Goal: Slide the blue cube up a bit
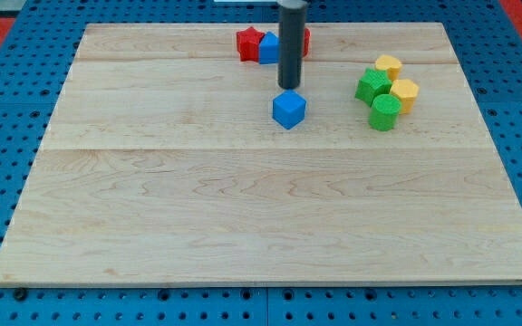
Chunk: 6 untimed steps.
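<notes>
Blue cube (289, 110) sits near the middle of the worktop (243, 217), a little toward the view's top and slightly right of centre, with open wood on all sides. My tip (290, 88) stands just at its upper edge, touching or nearly so; I cannot tell which. That puts the rod on the far side of the cube, the side it is meant to travel toward, so a push from here would send it down the view rather than up. As I judge it, the tip needs to go round to the cube's lower side first.

There is no gripper on this arm, only the rod, so nothing is spread or pinched.

Behind the rod, near the view's top, a red star-like block (248, 43), a second blue block (268, 48) and another red block (304, 41) lie bunched together, in the cube's upward path though well apart from it.

To the view's right, two green blocks (372, 86) (385, 112) and two yellow blocks (388, 66) (405, 93) form a tight cluster, out of the way.
</notes>
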Tool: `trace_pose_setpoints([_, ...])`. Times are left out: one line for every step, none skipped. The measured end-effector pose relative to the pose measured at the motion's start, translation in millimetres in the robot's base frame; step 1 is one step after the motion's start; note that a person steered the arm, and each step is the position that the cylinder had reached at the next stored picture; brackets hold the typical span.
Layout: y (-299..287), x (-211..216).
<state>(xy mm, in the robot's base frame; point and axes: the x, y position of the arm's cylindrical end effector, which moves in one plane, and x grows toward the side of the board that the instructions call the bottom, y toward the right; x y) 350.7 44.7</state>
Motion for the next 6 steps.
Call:
trace_pose_setpoints([10,56])
trace_pose_setpoints([28,93])
trace_pose_setpoints([49,126])
trace_pose_setpoints([-3,113])
trace_pose_setpoints([-73,74])
trace_pose_setpoints([-107,42])
